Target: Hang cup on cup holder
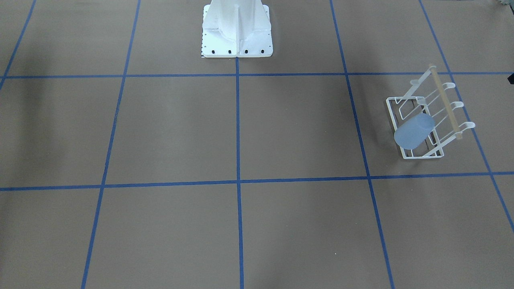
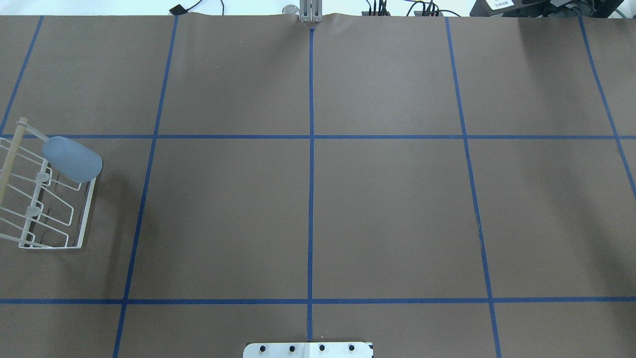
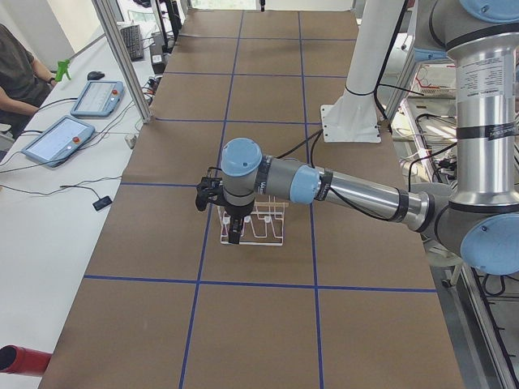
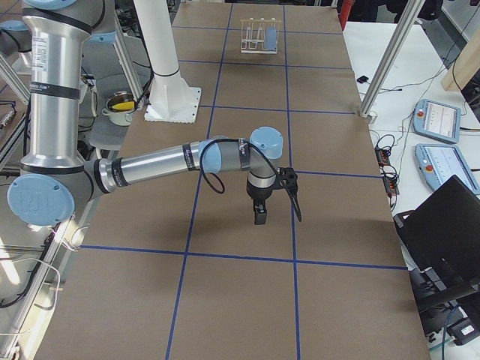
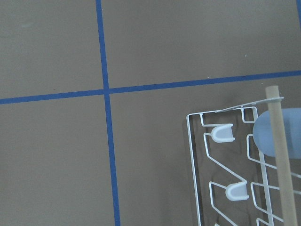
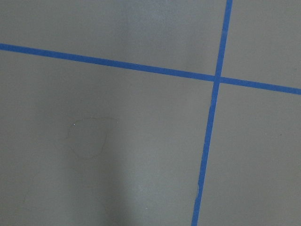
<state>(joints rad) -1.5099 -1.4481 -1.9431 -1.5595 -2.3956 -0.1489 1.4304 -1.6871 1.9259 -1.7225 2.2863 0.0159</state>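
The pale blue-grey cup [image 1: 413,131] sits tilted over a prong at one end of the white wire cup holder [image 1: 405,156], its rounded base pointing up and away from the wooden rod [image 1: 445,102]. Cup [image 2: 73,159] and cup holder [image 2: 88,209] stand at the table's left edge in the overhead view. The left wrist view shows the cup holder's corner [image 5: 190,160] and the cup's edge [image 5: 263,136] from above. My left gripper [image 3: 233,235] hangs over the cup holder [image 3: 272,239]; I cannot tell whether it is open. My right gripper [image 4: 260,216] hangs over bare table, state also unclear.
The robot's white pedestal [image 1: 237,32] stands at the table's middle edge. Blue tape lines [image 2: 311,199] divide the brown table into squares. A side table with tablets [image 3: 57,138] and a seated operator [image 3: 16,73] runs along the far side. A pot [image 4: 120,105] stands behind the pedestal.
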